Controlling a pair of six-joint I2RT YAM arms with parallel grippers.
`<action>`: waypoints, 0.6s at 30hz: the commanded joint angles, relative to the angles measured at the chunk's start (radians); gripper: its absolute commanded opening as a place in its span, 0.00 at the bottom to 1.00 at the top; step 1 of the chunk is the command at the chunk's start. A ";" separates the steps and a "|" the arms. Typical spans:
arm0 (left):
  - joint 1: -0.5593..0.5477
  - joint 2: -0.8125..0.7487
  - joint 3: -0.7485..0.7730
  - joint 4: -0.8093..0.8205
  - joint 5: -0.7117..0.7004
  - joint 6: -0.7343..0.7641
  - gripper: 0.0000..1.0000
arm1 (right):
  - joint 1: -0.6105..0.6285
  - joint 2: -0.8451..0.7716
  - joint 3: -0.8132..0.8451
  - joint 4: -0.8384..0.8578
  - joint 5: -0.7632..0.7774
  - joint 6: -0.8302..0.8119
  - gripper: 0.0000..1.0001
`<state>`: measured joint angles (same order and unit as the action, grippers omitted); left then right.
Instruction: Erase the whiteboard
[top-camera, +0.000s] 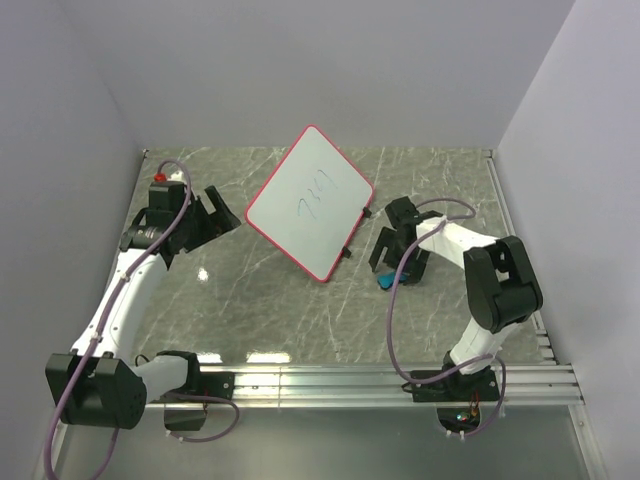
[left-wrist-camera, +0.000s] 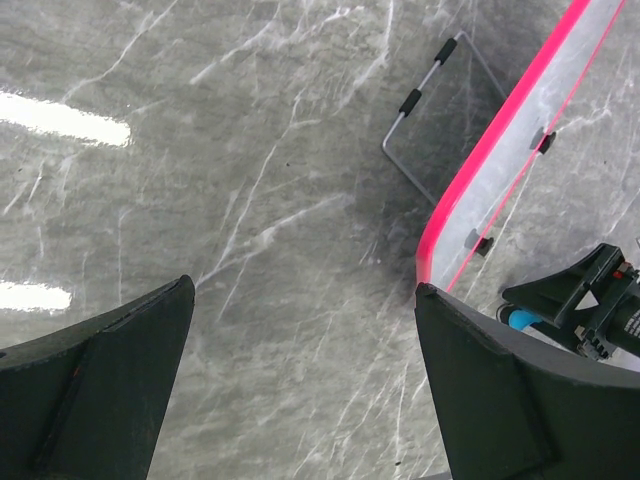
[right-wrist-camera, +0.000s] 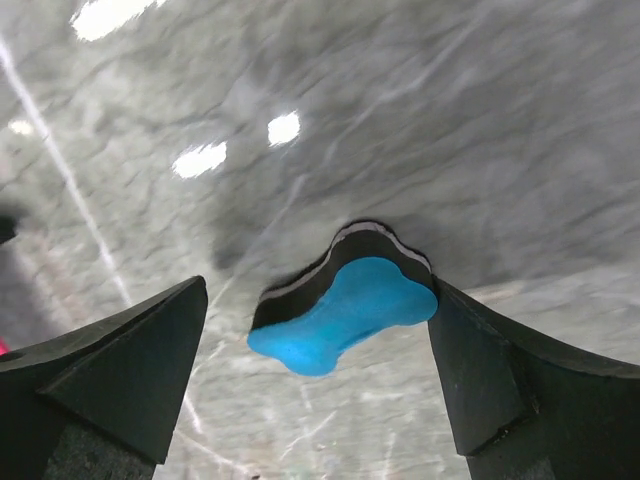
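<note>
The left pincer (left-wrist-camera: 303, 288) stands wide open with nothing between its dark, wedge-shaped fingers (left-wrist-camera: 110, 370); it hangs over bare desk (top-camera: 250, 310) toward the left edge, touching nothing. The right pincer (right-wrist-camera: 318, 288) is spread just as wide, low over the desk right of the middle. A small eraser (right-wrist-camera: 345, 310) lies flat between its fingers. It is not clamped, and whether the right finger brushes its end I cannot tell. The eraser is bone-shaped, with a soft-looking blue top over a thin white layer and a dark base. The whiteboard (top-camera: 310, 200) sits near the middle of the far edge, turned corner-on. It is smooth and glossy with a pink rim, rounded corners, small black clips and faint blue marks at its centre. A thin wire stand (left-wrist-camera: 415, 100) with black sleeves shows beside it on the grey, white-veined, marble-patterned surface
</note>
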<state>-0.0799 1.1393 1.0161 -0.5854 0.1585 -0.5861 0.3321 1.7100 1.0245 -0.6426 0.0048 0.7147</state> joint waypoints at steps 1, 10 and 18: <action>-0.004 -0.036 0.035 -0.017 -0.023 0.029 0.98 | 0.047 -0.016 -0.023 0.023 -0.071 0.072 0.96; -0.004 -0.023 0.009 0.004 0.003 0.035 0.98 | 0.079 -0.001 -0.027 0.000 -0.020 0.077 0.95; -0.004 -0.001 0.021 0.001 0.012 0.057 0.98 | 0.064 0.083 -0.003 0.023 0.043 0.074 0.74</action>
<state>-0.0803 1.1324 1.0161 -0.6029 0.1543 -0.5587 0.4110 1.7199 1.0279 -0.6670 -0.0032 0.7757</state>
